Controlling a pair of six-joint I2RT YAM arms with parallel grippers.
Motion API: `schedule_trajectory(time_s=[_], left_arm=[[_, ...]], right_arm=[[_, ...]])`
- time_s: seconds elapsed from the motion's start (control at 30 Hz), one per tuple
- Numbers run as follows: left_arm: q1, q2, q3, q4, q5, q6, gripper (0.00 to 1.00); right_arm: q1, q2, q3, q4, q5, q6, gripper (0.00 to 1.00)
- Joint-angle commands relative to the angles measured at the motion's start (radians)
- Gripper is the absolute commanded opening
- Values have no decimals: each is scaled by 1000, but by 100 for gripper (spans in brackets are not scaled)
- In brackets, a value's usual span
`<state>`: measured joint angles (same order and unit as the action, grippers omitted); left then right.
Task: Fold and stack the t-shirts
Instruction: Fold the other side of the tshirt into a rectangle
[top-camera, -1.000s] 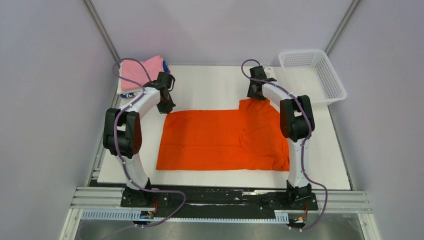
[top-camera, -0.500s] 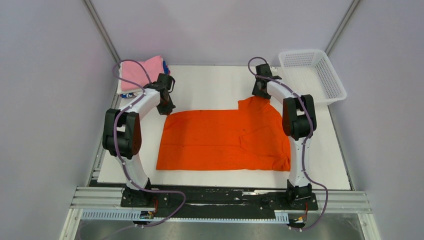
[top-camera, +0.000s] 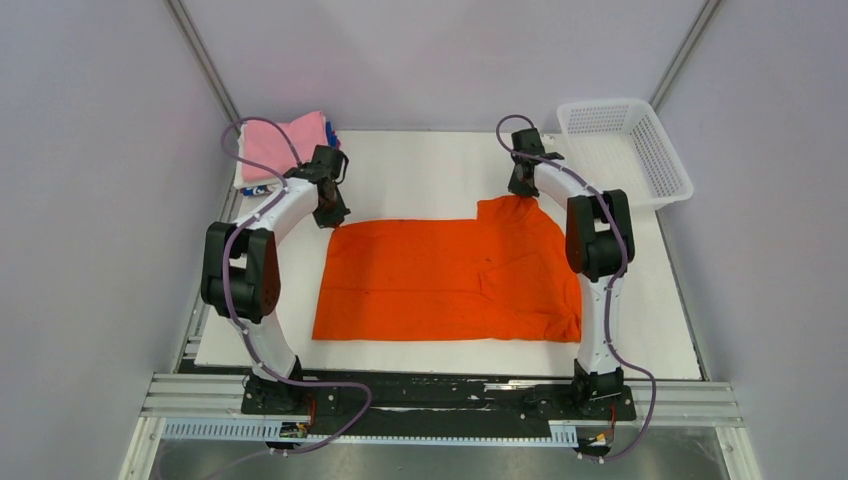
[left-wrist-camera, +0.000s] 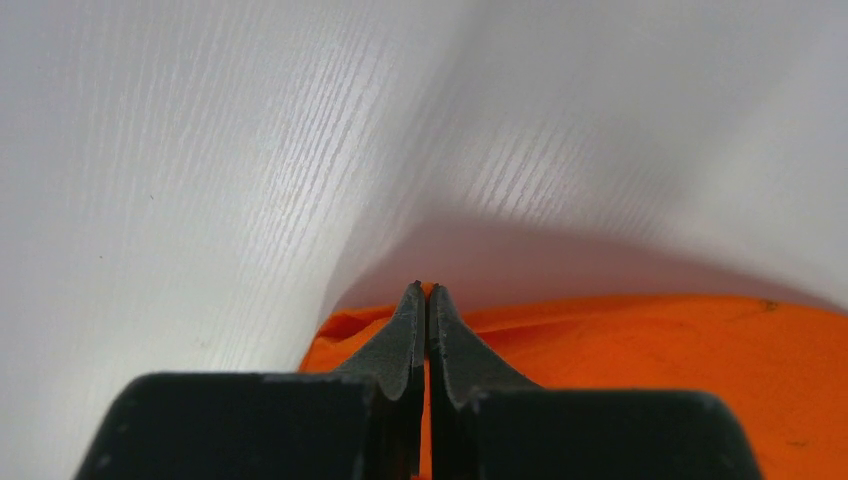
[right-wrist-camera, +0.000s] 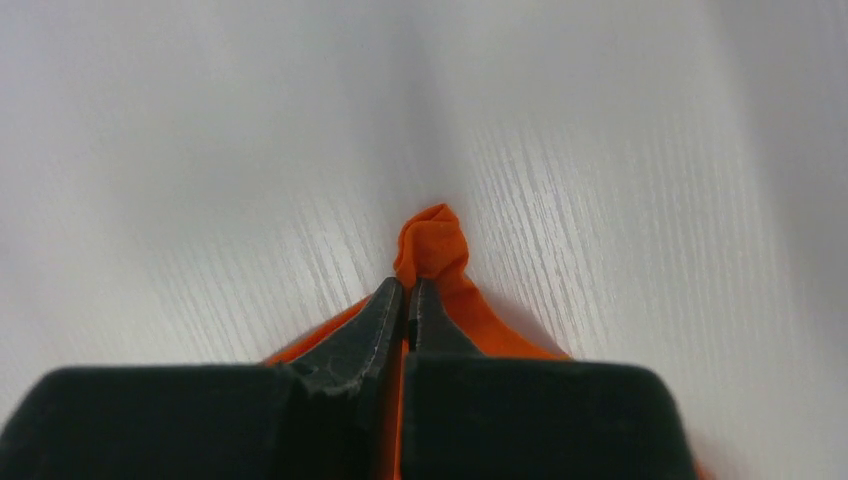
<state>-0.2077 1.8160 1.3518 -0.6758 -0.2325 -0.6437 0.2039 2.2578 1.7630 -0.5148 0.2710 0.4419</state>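
The orange t-shirt (top-camera: 440, 275) lies spread across the middle of the white table. My left gripper (top-camera: 332, 215) is shut on its far left corner; the left wrist view shows orange cloth (left-wrist-camera: 620, 340) pinched between the black fingers (left-wrist-camera: 400, 340). My right gripper (top-camera: 520, 188) is shut on the far right corner, and a small bunch of orange cloth (right-wrist-camera: 432, 240) pokes out past its fingertips (right-wrist-camera: 375, 325). A stack of folded shirts with a pink one (top-camera: 285, 140) on top sits at the far left corner, blue and white showing at its edges.
A white mesh basket (top-camera: 625, 150) stands at the far right corner. The table's bare white surface (top-camera: 420, 170) runs behind the shirt. Metal frame posts and grey walls close in both sides.
My right gripper has closed on the shirt's far right corner. My left gripper has shifted slightly left at its corner.
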Motion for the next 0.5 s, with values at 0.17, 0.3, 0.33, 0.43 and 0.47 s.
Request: schedule_trajectory(time_s=[0.17,0.3,0.33,0.43,0.47], left_arm=[[-12,-133,-64,38,5,23,0],[-22,-198,-133,56,9,21,0],[-24,-220,-155,58,10,19,0],[-32,-267,-199,62,8,17,0],[-32,-290,-221,65,7,16,0]], right_arm=[[42,-337,-251,30,-19,-64,0],[55,-514,-425,25,-21,-68,0],[58,-553,-458,14,-21,-62,0],[70,-666,-540,-43,-33,-39,0],[78,-703,-568,-60,-36,-37,0]])
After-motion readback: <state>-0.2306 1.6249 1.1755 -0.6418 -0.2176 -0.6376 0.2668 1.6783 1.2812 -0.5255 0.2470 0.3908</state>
